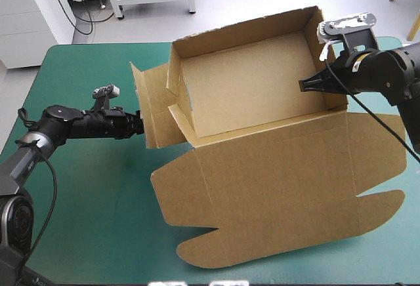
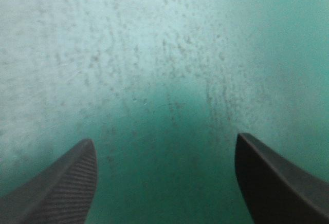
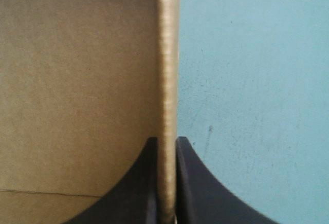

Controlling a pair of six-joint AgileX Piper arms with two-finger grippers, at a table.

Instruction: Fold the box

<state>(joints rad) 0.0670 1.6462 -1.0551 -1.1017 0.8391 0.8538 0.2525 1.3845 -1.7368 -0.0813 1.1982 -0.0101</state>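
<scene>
Right hand pinches the box wall; only the left wrist view shows left hand spread.

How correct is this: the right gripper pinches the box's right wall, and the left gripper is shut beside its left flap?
One error: the left gripper is open, not shut, as the left wrist view shows. The right gripper does pinch the box wall.

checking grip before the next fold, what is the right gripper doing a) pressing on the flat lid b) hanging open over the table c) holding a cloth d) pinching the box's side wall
d: in the right wrist view the right gripper is all but shut on a raised wall of the box.
</scene>
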